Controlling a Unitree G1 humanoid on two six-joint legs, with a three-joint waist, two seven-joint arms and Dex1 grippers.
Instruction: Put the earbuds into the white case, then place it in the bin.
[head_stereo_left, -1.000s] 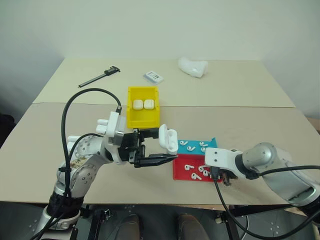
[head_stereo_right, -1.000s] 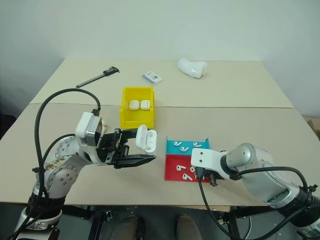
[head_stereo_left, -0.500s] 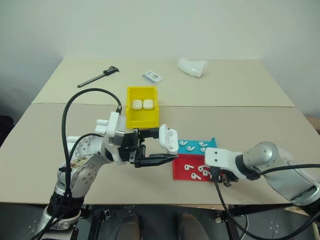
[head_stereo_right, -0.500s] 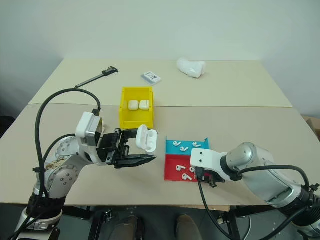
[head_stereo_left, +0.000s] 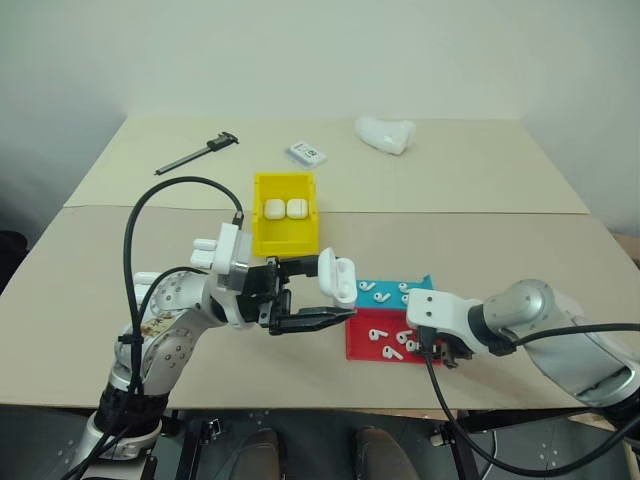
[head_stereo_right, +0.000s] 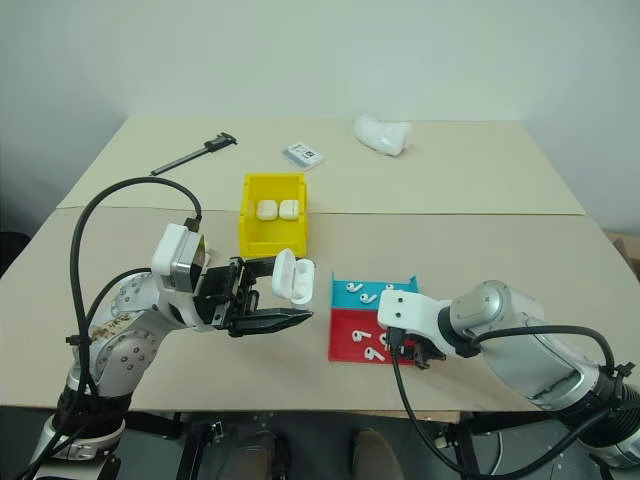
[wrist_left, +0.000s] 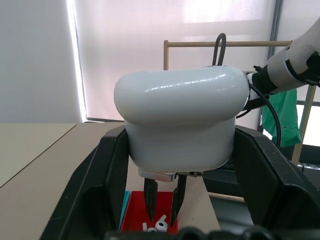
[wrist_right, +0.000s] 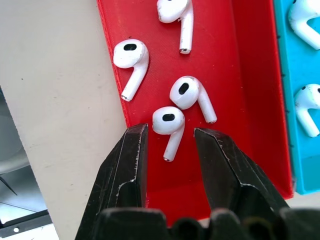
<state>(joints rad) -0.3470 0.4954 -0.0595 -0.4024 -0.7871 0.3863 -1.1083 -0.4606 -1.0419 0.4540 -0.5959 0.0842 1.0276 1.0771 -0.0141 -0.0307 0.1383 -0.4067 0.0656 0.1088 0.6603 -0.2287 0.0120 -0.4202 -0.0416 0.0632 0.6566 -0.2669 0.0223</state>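
Between the right fingers (wrist_right: 132, 165), apart, lies one earbud (wrist_right: 168, 125), untouched.

Head cameras look forward and down across the whole surface (head_stereo_left: 480, 190), side by side. The left wrist camera faces level, tight behind the white case (wrist_left: 180, 125). The right wrist camera stares straight down, close over the red tray (wrist_right: 250, 75), which all four views share.
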